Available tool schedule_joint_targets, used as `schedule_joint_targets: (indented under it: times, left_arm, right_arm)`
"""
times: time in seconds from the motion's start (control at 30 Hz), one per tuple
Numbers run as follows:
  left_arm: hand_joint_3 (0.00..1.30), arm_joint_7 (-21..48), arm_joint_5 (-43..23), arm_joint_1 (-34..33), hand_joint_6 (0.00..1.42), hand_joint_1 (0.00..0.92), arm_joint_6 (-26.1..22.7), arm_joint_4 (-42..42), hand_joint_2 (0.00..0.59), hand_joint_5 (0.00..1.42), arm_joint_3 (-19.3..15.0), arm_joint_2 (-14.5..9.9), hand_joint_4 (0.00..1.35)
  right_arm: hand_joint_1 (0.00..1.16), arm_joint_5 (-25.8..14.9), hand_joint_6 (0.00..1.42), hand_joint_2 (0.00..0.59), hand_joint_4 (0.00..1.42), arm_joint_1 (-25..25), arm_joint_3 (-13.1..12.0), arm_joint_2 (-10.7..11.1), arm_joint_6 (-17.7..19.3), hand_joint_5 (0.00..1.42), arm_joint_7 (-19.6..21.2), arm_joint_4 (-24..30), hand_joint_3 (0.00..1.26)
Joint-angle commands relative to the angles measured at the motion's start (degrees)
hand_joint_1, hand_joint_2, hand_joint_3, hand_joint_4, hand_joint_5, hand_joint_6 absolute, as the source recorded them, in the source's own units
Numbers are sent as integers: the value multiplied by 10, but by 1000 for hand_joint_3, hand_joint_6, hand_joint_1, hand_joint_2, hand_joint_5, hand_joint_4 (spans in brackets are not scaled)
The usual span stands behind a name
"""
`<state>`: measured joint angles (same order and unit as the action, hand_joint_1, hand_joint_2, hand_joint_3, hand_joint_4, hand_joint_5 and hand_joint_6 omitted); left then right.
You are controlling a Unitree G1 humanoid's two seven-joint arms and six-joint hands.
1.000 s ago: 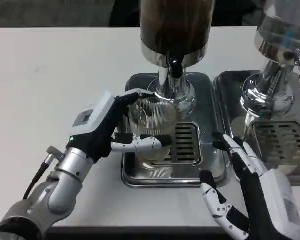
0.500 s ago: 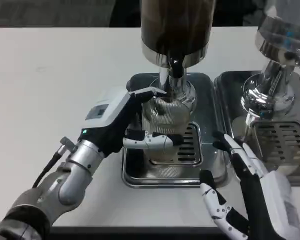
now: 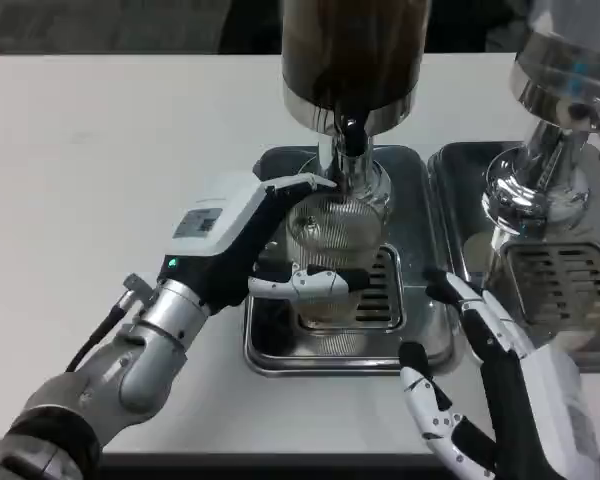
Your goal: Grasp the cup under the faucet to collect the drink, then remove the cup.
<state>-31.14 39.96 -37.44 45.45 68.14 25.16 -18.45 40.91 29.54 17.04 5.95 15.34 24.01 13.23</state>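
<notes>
A clear ribbed cup (image 3: pixel 330 245) stands on the steel drip tray (image 3: pixel 420 330) directly below the black faucet (image 3: pixel 351 140) of the dark drink dispenser (image 3: pixel 352 60). My left hand (image 3: pixel 250 245) grips the cup from its left side, with fingers wrapped around its front and back. Whether liquid is in the cup is hard to tell. My right hand (image 3: pixel 490 390) hovers at the tray's right front corner, fingers spread, holding nothing.
A second dispenser (image 3: pixel 560 120) with its own drip tray (image 3: pixel 555 290) stands to the right, close to my right hand. The slotted grate (image 3: pixel 375 290) lies under the cup. White table (image 3: pixel 100 180) stretches to the left.
My left hand has carried the cup to the right, from the tray's left part to under the faucet. The right hand has barely moved.
</notes>
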Motion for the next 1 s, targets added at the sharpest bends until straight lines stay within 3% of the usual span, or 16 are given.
schedule_joint_targets:
  times: [0.03,0.37,1.0]
  left_arm:
    - [425,-41,18,-14,393,332,-7,-18,78,403,7,-13,342]
    - [328,-31,27,-21,233,284,-25,-11,59,257,22,-14,179]
    - [281,-18,23,-34,250,247,-32,-2,73,247,33,-2,141]
  right_arm:
    - [369,-8,138,452,247,-3,2,3,3,122,-7,2,215]
    - [368,-18,146,452,255,-8,1,9,5,133,-12,-1,228]
    - [398,-24,162,453,269,-4,5,12,2,146,-15,1,242]
